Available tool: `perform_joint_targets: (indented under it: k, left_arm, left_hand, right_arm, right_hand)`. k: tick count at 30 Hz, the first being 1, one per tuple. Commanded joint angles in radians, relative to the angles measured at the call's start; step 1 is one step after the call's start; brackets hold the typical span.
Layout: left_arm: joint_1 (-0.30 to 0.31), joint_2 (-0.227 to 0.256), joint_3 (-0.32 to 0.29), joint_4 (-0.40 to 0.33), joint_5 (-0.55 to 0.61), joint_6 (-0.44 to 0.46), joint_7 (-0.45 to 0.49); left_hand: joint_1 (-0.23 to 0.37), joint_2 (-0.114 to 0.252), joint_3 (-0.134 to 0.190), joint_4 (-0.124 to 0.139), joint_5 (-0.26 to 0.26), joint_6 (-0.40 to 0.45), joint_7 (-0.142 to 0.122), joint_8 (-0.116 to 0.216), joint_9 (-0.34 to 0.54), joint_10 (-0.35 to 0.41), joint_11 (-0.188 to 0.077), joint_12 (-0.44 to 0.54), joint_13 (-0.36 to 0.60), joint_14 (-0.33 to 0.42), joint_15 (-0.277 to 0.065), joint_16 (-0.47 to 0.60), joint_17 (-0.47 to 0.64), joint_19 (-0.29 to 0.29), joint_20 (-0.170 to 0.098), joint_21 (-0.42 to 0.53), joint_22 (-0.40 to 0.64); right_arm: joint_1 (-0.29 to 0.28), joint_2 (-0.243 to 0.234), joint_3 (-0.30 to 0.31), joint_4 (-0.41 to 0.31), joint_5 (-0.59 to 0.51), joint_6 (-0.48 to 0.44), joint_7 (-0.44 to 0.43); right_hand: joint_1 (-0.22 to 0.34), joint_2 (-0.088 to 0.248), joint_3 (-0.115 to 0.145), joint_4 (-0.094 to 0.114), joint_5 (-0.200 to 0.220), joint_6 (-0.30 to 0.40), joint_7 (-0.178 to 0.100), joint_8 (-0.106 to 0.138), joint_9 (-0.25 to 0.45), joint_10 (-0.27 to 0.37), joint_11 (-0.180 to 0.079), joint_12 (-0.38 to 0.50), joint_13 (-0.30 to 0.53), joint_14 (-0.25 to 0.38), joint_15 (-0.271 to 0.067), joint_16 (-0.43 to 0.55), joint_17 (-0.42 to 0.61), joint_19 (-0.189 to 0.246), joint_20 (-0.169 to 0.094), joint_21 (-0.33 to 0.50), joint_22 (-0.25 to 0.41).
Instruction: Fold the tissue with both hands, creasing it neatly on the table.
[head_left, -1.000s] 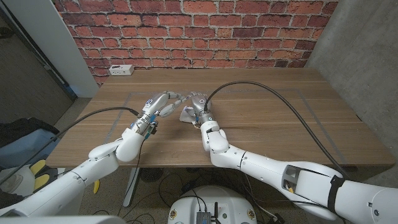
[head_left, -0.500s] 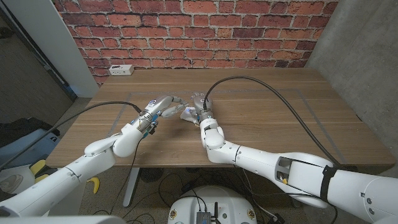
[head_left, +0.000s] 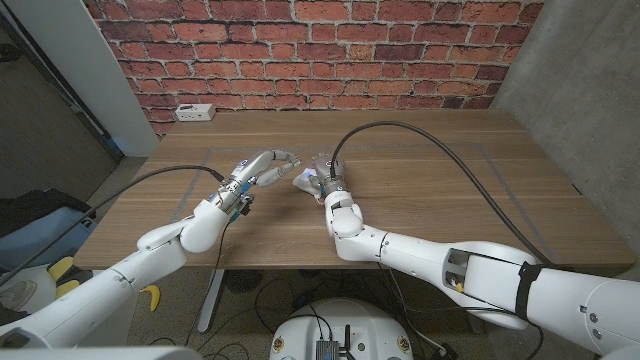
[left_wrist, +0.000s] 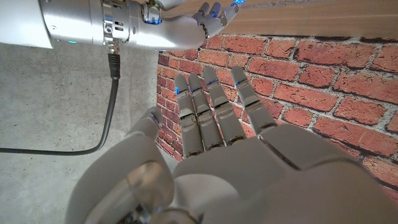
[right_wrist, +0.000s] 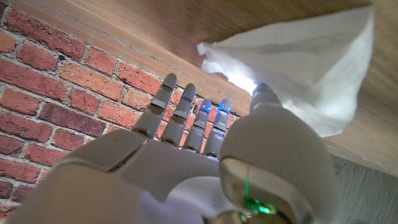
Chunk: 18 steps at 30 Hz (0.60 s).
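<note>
A small white tissue (head_left: 303, 183) lies crumpled on the wooden table (head_left: 430, 190), between my two hands. In the right wrist view the tissue (right_wrist: 311, 59) spreads on the wood with one corner raised. My left hand (head_left: 266, 166) hovers just left of it with its fingers partly curled and nothing in them; the left hand (left_wrist: 211, 124) shows the same way in its own wrist view. My right hand (head_left: 325, 172) stands right beside the tissue, fingers extended, and its thumb tip (right_wrist: 264, 94) sits at the tissue's edge. I cannot tell whether the thumb presses on it.
A white power strip (head_left: 194, 112) lies at the table's far left corner by the brick wall (head_left: 320, 50). Black cables (head_left: 440, 150) arc over the table from both arms. My right hand (left_wrist: 180, 25) also appears in the left wrist view.
The right hand has come down closer to the table, and the left hand has barely moved. The tissue now shows between them on the table.
</note>
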Motion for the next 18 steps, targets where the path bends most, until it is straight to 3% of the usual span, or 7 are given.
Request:
perform_joint_targets:
  k: [1,4,8,12,16,18]
  left_arm:
    - [-0.006,-0.024,-0.012,0.036,-0.016,-0.056,-0.005]
    - [-0.008,-0.028,-0.013,0.039,-0.013,-0.060,-0.007]
    - [-0.009,-0.037,-0.017,0.046,-0.006,-0.073,0.006]
    - [-0.007,-0.047,-0.022,0.056,-0.002,-0.087,0.023]
    - [-0.007,-0.054,-0.024,0.063,0.003,-0.096,0.034]
    - [-0.008,-0.059,-0.025,0.067,0.005,-0.104,0.040]
  left_hand:
    - [-0.007,0.001,0.008,-0.002,0.000,-0.004,0.002,-0.002,0.002,-0.004,0.001,-0.004,0.000,-0.004,0.001,-0.002,0.003,-0.006,0.003,-0.003,0.000]
    - [-0.009,0.002,0.010,-0.002,0.000,-0.005,-0.002,-0.002,0.002,-0.002,0.003,-0.003,0.001,-0.003,-0.001,-0.001,0.003,-0.006,0.003,-0.003,0.000]
    - [-0.010,0.002,0.012,-0.003,-0.001,-0.003,-0.002,-0.001,0.002,0.000,0.001,-0.003,0.001,0.000,0.001,0.001,0.003,-0.006,0.003,-0.002,0.000]
    - [-0.012,0.003,0.016,-0.005,-0.001,0.002,0.005,0.002,0.002,0.005,0.001,-0.001,0.001,0.008,0.000,0.005,0.003,-0.003,0.001,-0.001,0.000]
    - [-0.014,0.004,0.018,-0.006,-0.001,0.007,0.005,0.004,0.002,0.008,0.003,0.001,0.001,0.011,-0.001,0.006,0.003,0.001,-0.001,0.001,0.000]
    - [-0.015,0.004,0.020,-0.006,-0.001,0.007,0.005,0.004,0.002,0.013,0.002,0.003,0.001,0.015,0.001,0.008,0.003,0.003,-0.001,0.002,0.000]
  right_arm:
    - [-0.128,-0.035,0.166,-0.066,0.128,0.251,-0.473]
    - [-0.157,-0.041,0.199,-0.082,0.144,0.319,-0.569]
    - [-0.188,-0.083,0.213,-0.154,0.138,0.360,-0.593]
    - [-0.215,-0.132,0.211,-0.231,0.115,0.366,-0.562]
    - [-0.239,-0.182,0.202,-0.313,0.084,0.349,-0.487]
    - [-0.240,-0.208,0.199,-0.356,0.082,0.341,-0.412]
  right_hand:
    - [0.015,0.031,0.025,-0.005,0.004,0.040,0.005,0.013,0.001,0.043,0.004,0.014,0.005,0.052,-0.142,0.026,0.008,0.036,-0.011,0.015,0.001]
    - [0.008,0.041,0.032,0.003,-0.004,0.064,0.001,0.018,0.001,0.059,0.002,0.019,0.008,0.076,-0.146,0.044,0.021,0.052,-0.020,0.022,0.002]
    - [0.020,0.049,0.064,0.001,-0.020,0.137,0.009,0.034,0.004,0.134,0.014,0.049,0.019,0.150,-0.157,0.098,0.061,0.086,-0.039,0.041,0.006]
    - [0.061,0.026,0.091,-0.039,-0.045,0.229,0.024,0.053,0.010,0.221,0.020,0.092,0.046,0.239,-0.160,0.207,0.166,0.137,-0.048,0.080,0.017]
    - [0.122,0.025,0.119,-0.096,-0.060,0.343,0.039,0.103,0.032,0.369,0.031,0.178,0.092,0.317,-0.164,0.318,0.286,0.161,-0.043,0.122,0.038]
    - [0.129,0.026,0.127,-0.101,-0.064,0.366,0.043,0.117,0.038,0.385,0.031,0.192,0.102,0.322,-0.165,0.318,0.294,0.164,-0.045,0.129,0.039]
